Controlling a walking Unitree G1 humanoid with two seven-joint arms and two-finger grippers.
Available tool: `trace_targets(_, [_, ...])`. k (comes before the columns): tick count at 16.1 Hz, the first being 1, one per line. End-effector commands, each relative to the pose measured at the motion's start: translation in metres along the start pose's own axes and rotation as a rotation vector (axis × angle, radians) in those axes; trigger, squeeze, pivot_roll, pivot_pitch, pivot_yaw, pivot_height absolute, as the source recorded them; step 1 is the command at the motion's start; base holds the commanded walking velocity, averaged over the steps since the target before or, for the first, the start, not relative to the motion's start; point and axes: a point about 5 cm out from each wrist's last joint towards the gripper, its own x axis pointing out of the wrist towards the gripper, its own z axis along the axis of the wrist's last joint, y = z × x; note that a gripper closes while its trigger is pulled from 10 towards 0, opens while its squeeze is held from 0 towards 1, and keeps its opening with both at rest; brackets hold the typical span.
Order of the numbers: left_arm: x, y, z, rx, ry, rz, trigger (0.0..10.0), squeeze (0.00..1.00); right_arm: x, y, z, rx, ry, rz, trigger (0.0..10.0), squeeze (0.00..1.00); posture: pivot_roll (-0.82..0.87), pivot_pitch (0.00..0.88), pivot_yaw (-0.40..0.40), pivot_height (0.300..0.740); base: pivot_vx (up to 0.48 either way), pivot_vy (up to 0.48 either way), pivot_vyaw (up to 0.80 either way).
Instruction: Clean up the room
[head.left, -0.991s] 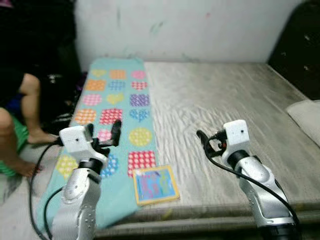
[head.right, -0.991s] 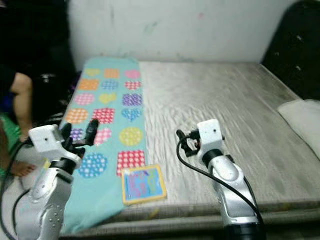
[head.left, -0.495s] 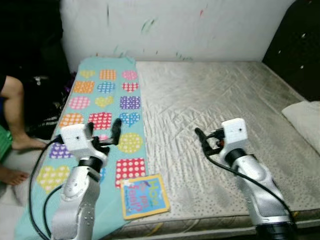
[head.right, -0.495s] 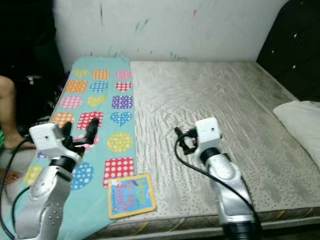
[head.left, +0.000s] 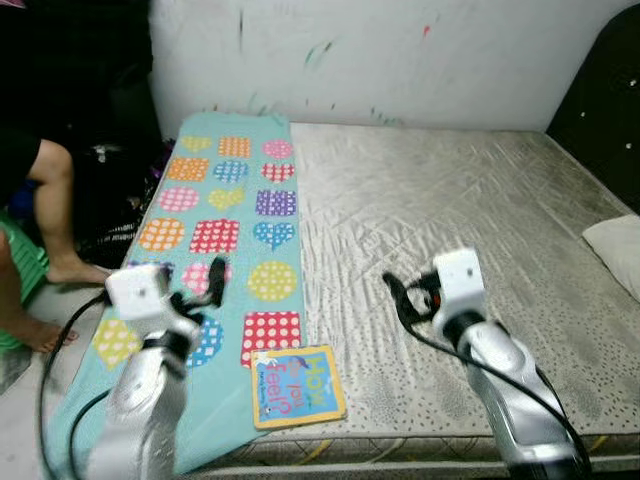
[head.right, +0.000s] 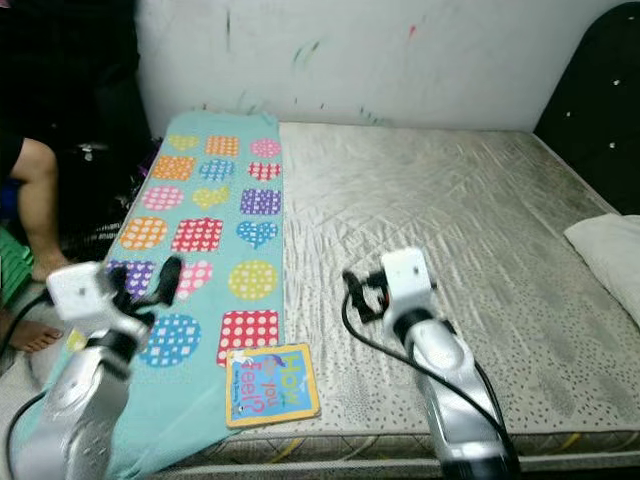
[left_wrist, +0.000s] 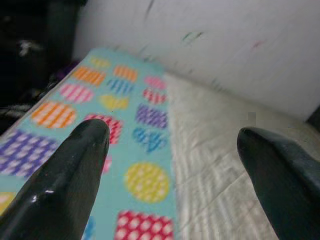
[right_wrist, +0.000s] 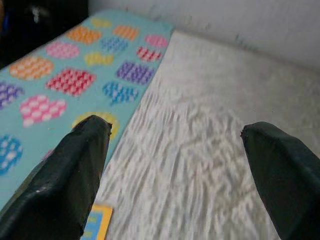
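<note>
Teal patterned mat (head.left: 225, 215) under book (head.left: 296, 385), between 2 wide-spread grippers, left gripper (left_wrist: 170, 165), right gripper (right_wrist: 175, 165).

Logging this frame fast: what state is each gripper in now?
Left gripper: open, holding nothing, over the patterned blanket.
Right gripper: open, holding nothing, over the mattress.

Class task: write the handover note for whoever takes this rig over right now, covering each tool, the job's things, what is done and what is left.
Left tool: open, empty, raised over the teal patterned blanket.
Right tool: open, empty, raised over the bare mattress.
Picture book: lies flat at the near edge of the bed, partly on the blanket.
White pillow: at the bed's right edge.
A person's legs are beside the bed on the left.
Done: nothing picked up yet.
Left: probably take the book and tidy the blanket.
</note>
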Motion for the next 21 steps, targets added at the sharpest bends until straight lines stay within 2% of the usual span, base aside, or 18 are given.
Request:
trace_targets(1, [-0.005,0.005,0.004,0.019,0.005,0.019,10.0,0.0,-0.007,-0.004,0.0,-0.02,0.018,0.002,10.0,0.0,-0.05,0.064,-0.062,0.74,0.0,0.0,0.0])
trace_targets(2, [-0.017,0.017,0.001,0.055,0.036,0.045,10.0,0.0,-0.016,-0.006,-0.009,-0.025,0.053,-0.002,10.0,0.0,-0.05,0.087,-0.066,0.74,0.0,0.0,0.0])
trace_targets(4, [-0.036,0.033,-0.008,0.076,0.103,0.089,10.0,0.0,-0.028,-0.008,-0.016,-0.033,0.1,0.003,10.0,0.0,-0.05,0.12,-0.071,0.74,0.0,0.0,0.0])
trace_targets(5, [-0.044,0.037,-0.011,0.079,0.127,0.1,10.0,0.0,-0.031,-0.009,-0.018,-0.039,0.116,0.009,10.0,0.0,-0.05,0.13,-0.076,0.74,0.0,0.0,0.0])
trace_targets(8, [-0.052,0.036,-0.012,0.078,0.146,0.108,10.0,0.0,-0.035,-0.01,-0.02,-0.041,0.138,0.019,10.0,0.0,-0.05,0.14,-0.084,0.74,0.0,0.0,0.0])
trace_targets(12, [-0.051,0.034,-0.013,0.07,0.151,0.11,10.0,0.0,-0.036,-0.009,-0.017,-0.041,0.137,0.033,10.0,0.0,-0.05,0.145,-0.083,0.74,0.0,0.0,0.0])
trace_targets(15, [-0.051,0.035,-0.011,0.08,0.12,0.128,10.0,0.0,-0.035,-0.007,-0.013,-0.014,0.102,0.035,10.0,0.0,-0.05,0.145,-0.082,0.732,0.0,0.0,0.0])
trace_targets(17, [-0.05,0.037,-0.008,0.101,0.093,0.14,10.0,0.0,-0.034,-0.007,-0.006,0.052,0.052,0.009,10.0,0.0,-0.05,0.145,-0.08,0.732,0.0,0.0,0.0])
trace_targets(18, [-0.048,0.04,-0.001,0.131,0.014,0.144,10.0,0.0,-0.03,-0.013,0.005,0.154,-0.047,-0.108,10.0,0.0,-0.04,0.143,-0.076,0.732,0.0,0.0,0.0])
trace_targets(19, [-0.048,0.04,-0.001,0.131,0.014,0.144,10.0,0.0,-0.03,-0.013,0.005,0.154,-0.047,-0.108,10.0,0.0,-0.04,0.143,-0.076,0.732,0.0,0.0,0.0])
trace_targets(20, [-0.047,0.042,0.002,0.157,-0.024,0.153,10.0,0.0,-0.027,-0.015,0.01,0.189,-0.095,-0.134,10.0,0.0,-0.04,0.141,-0.074,0.732,0.0,0.0,0.0])
trace_targets(21, [-0.047,0.042,0.003,0.142,-0.039,0.151,10.0,0.0,-0.027,-0.017,0.015,0.148,-0.136,-0.156,10.0,0.0,-0.04,0.138,-0.073,0.732,0.0,0.0,0.0])
